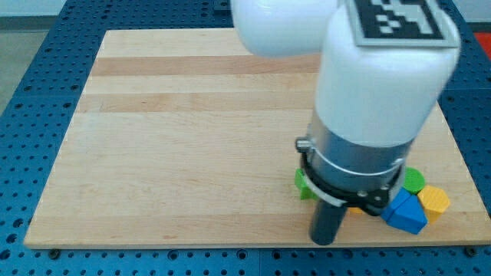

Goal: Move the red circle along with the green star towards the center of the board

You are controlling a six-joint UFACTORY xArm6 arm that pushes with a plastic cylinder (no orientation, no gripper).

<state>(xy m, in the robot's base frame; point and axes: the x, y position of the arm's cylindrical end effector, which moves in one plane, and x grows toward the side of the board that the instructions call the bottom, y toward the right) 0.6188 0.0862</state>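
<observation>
- Green star (302, 184): only a small green sliver shows, at the view's left edge of the arm's dark collar, low on the counter (169, 153) toward the view's right. Its points and most of its top are covered by the arm, so its pose cannot be read. It lies close to the counter's bottom edge, well away from the middle.
- Red circle: hidden completely behind the arm's body and rod; neither its place nor what it touches can be made out.
</observation>
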